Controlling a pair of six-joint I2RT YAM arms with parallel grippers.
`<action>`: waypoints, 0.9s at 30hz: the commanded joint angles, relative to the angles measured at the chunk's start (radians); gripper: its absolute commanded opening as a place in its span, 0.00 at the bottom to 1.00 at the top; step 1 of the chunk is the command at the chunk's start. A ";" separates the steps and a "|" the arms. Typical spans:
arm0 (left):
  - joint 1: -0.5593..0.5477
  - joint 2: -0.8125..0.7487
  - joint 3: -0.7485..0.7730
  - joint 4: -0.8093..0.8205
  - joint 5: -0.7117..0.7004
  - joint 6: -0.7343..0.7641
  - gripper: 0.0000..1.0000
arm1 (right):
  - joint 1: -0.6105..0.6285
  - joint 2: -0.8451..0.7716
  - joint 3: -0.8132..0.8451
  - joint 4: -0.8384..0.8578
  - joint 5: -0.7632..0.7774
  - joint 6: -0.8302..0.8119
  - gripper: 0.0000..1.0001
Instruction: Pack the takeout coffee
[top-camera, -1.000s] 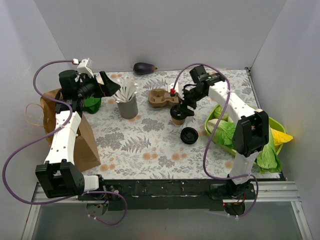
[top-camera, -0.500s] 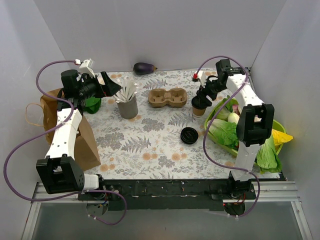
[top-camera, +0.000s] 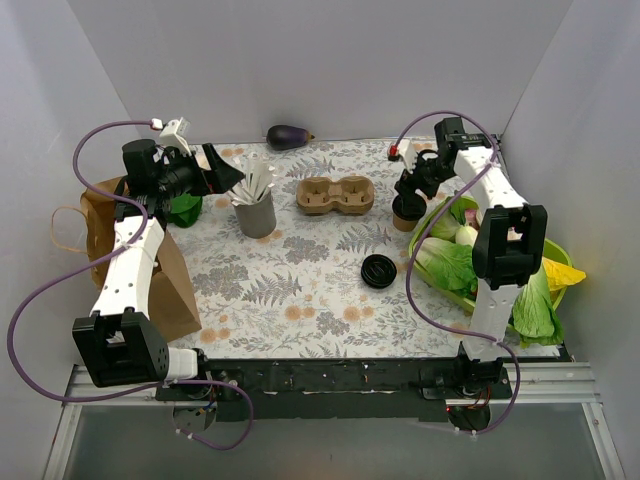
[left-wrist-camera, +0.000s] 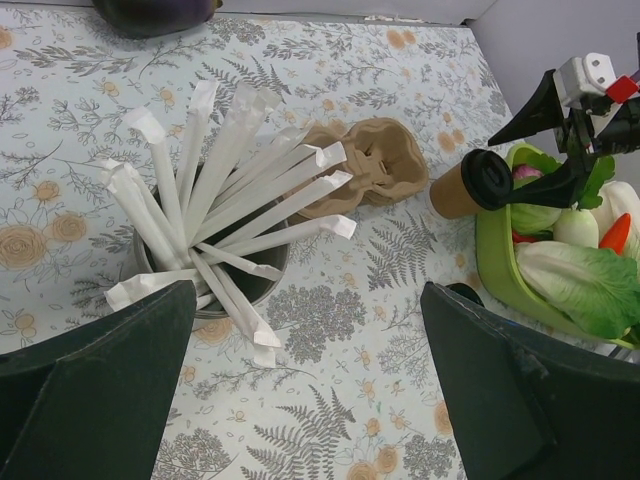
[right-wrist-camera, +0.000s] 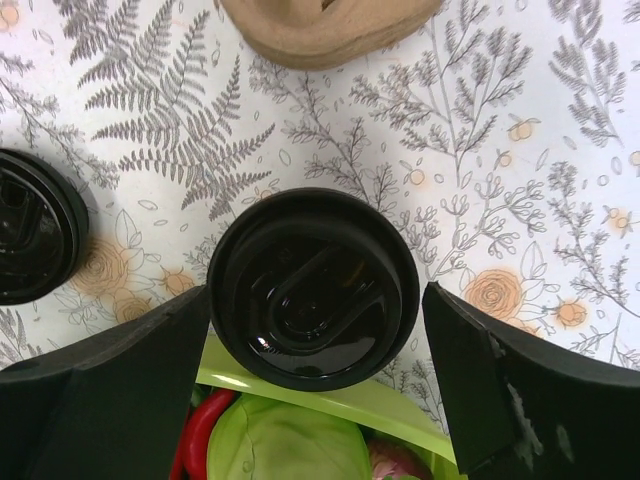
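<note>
The takeout coffee is a tan paper cup with a black lid. It stands on the table against the green tray's left rim. It also shows in the right wrist view and in the left wrist view. My right gripper hangs over it, open. Its jaws straddle the lid in the right wrist view, with a gap on the right side. The brown two-well carrier lies left of the cup, both wells bare. My left gripper is open and empty, high above the grey cup of sticks.
A loose black lid lies in front of the carrier. The green tray of vegetables stands at the right. A brown paper bag stands at the left, and an eggplant lies by the back wall.
My right arm carried the lidded cup from in front of the carrier rightward to the tray's edge. Its jaws now stand open round it. The left arm has not moved.
</note>
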 joint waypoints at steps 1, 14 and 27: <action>0.001 -0.016 0.026 0.014 0.027 0.013 0.97 | 0.005 -0.011 0.102 -0.032 -0.056 0.034 0.95; 0.001 -0.002 0.029 0.040 0.042 -0.011 0.97 | 0.222 0.029 0.145 0.100 0.130 -0.021 0.82; 0.001 -0.054 -0.030 0.026 0.030 -0.004 0.97 | 0.278 0.199 0.357 0.147 -0.085 -0.041 0.74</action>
